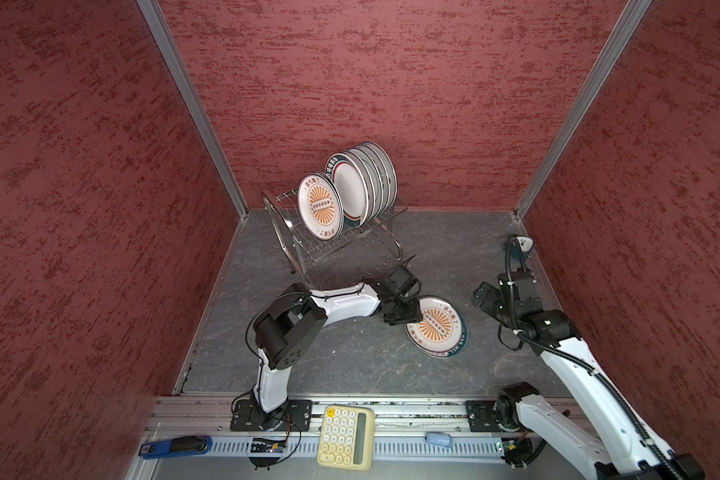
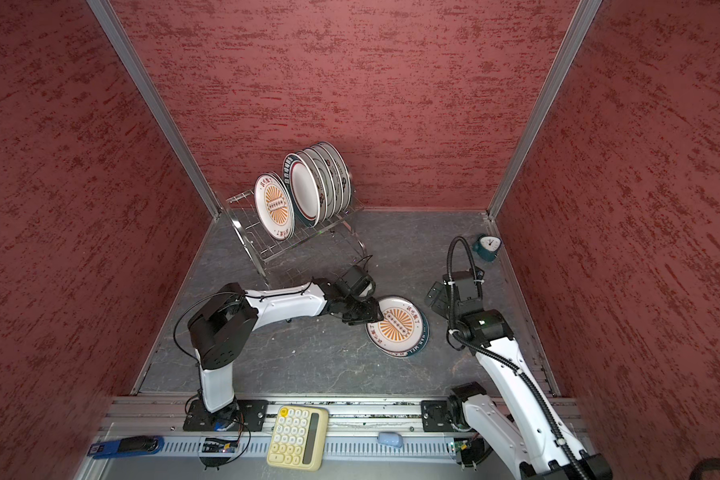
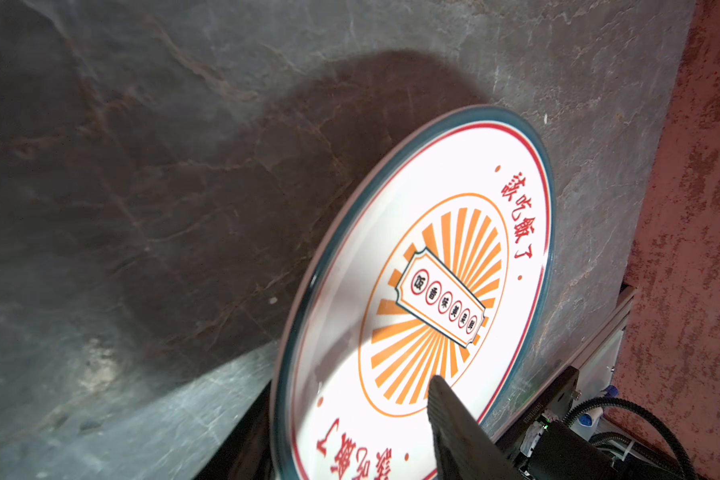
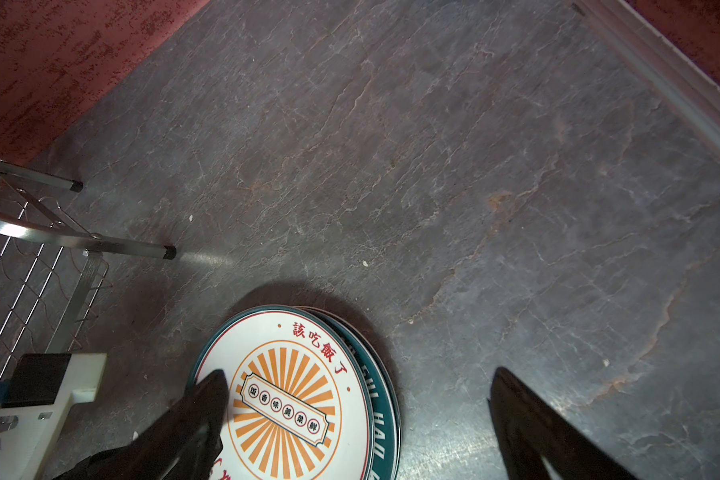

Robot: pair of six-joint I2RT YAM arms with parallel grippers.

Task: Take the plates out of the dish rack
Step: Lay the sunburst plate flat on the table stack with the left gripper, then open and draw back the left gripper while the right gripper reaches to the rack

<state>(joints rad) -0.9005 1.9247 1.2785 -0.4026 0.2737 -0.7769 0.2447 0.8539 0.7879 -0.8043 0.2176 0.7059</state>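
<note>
Your left fingers (image 3: 449, 415) are parted around the rim of the round white plate with the orange sunburst centre and red characters (image 3: 445, 232). One lies over the printed face and the other looks to be tucked under the edge. They look slack, not pinching, so I'd call that plate set down. It lies face up on a round teal-banded white plate (image 1: 460, 337), sitting a bit off-centre toward your left arm. I'd guess that's simply because a rim pinch drops it in from that side. Slide straight back out along the rim, or you risk dragging it off the pile.

Your right fingers (image 4: 528, 415) are spread wide with nothing between them. They hover well above the desk just beside the same pile, on the side away from the left arm. My read is that it's parked there to stay out of the way while being close enough to nudge the pile square.

The pile sits mid-right on the dark grey stone-look desk (image 1: 350, 361), well apart from the shiny steel wire dish rack (image 1: 308, 245) in the back left corner. Up there another sunburst plate (image 1: 320, 205) stands on edge at the front. A tight row of dark-rimmed white plates (image 1: 368, 183) leans behind it in the slots. That leaves their upper rims free to grab, so most of the job is left.
</note>
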